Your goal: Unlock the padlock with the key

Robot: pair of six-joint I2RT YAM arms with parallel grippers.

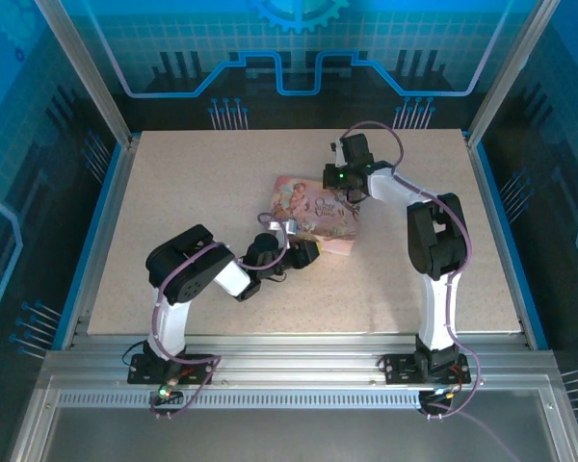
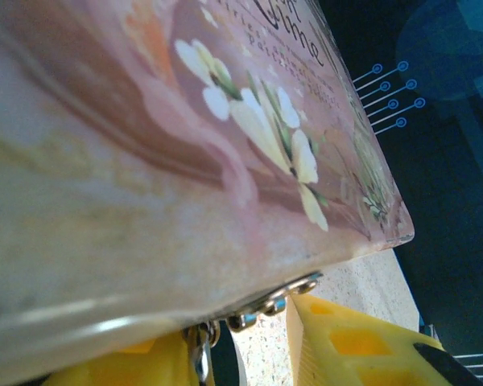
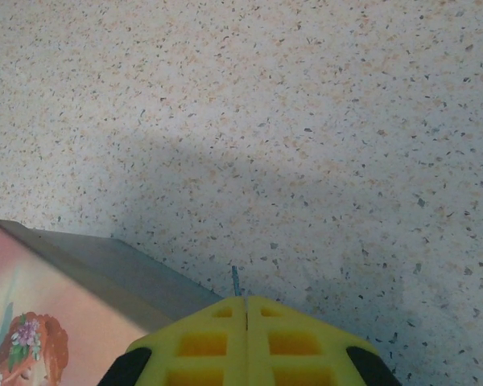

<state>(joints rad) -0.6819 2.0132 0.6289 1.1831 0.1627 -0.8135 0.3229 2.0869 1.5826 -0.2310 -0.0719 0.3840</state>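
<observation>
Two arms, two end effectors, one pink illustrated tin [image 1: 318, 217] and one key are in sight. The tin lies mid-worktop [image 1: 173, 192], with bare surface on every side out to the frame rails.

The left end effector [image 2: 237, 338] is at the tin's near edge. Its wrist view alone shows a metal hasp [image 2: 274, 301] and a ring [image 2: 200, 350] hanging between yellow fingers that stand partly apart and clamp nothing visible. The padlock cannot be made out.

The right end effector [image 3: 245, 301] is at the tin's far right corner. Its fingers are pressed together on the key [image 3: 235, 280], whose thin tip pokes out over open worktop.
</observation>
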